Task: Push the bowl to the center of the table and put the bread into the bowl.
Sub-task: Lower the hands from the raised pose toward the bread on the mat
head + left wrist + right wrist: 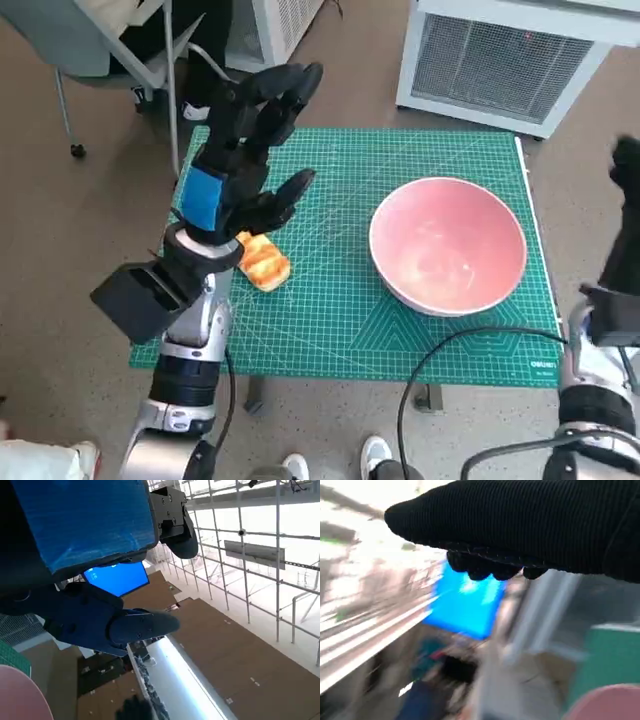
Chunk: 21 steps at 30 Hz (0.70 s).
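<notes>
The left hand [245, 150] hovers above the green cutting mat [340, 320], fingers spread and holding nothing; the bread [263, 262] lies on the mat just below its wrist. The pink bowl [448, 244] sits toward the mat's right side. The right hand [628, 215] shows at the frame edge, its grip unclear.

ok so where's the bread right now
In the head view the bread lies on the green mat's left side, partly under the raised left hand, well apart from the pink bowl.
</notes>
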Available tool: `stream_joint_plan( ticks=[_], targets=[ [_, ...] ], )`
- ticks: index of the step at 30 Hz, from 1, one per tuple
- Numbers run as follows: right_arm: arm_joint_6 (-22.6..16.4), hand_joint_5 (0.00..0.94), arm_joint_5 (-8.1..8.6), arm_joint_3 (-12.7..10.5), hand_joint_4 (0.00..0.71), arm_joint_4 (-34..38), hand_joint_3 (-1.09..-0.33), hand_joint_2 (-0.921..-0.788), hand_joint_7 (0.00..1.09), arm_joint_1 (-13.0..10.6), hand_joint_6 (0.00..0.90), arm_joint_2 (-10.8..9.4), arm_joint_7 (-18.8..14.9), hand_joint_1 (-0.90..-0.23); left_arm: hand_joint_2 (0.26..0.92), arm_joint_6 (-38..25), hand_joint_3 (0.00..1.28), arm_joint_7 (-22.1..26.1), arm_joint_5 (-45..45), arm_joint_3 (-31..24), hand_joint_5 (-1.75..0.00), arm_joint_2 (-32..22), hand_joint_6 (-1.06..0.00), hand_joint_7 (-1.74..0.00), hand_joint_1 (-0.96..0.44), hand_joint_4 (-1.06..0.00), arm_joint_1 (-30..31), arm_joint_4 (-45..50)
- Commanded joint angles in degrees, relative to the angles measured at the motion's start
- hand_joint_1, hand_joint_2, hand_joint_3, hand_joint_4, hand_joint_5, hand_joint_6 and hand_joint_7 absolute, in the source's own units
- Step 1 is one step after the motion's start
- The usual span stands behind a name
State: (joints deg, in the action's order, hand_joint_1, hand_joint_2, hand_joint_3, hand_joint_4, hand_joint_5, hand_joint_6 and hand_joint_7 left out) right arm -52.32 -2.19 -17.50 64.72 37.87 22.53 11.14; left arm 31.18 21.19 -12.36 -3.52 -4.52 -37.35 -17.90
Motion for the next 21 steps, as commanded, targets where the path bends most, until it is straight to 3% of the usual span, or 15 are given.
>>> stream_joint_plan(
  ticks=[1, 13, 21],
  targets=[
    [3.1, 0.0, 0.7, 0.1, 0.231, 4.4, -0.811, -0.921, 0.42, -0.8, 0.079, -1.6, 0.9, -0.487, 0.921, -0.4, 0.4, -0.3, -0.5, -0.5, -0.01, -0.3, 0.0, -0.88, -0.4, -0.32, 0.5, 1.0],
    [8.9, 0.014, 2.54, 0.6, 0.259, 7.7, -0.837, -0.921, 0.42, 0.4, 0.107, -7.1, -3.2, -0.49, 0.921, -0.5, 0.4, -0.4, 0.0, -1.0, -0.01, -0.9, 0.0, -0.88, -0.39, -0.32, 0.9, 1.6],
    [13.1, 0.001, 3.84, 0.5, 0.236, 8.9, -0.849, -0.921, 0.41, 2.8, 0.101, -9.9, -6.9, -0.482, 0.921, -0.4, 0.4, -0.5, 0.5, -1.5, -0.01, -1.6, 0.0, -0.88, -0.39, -0.32, 1.4, 2.0]
  ],
)
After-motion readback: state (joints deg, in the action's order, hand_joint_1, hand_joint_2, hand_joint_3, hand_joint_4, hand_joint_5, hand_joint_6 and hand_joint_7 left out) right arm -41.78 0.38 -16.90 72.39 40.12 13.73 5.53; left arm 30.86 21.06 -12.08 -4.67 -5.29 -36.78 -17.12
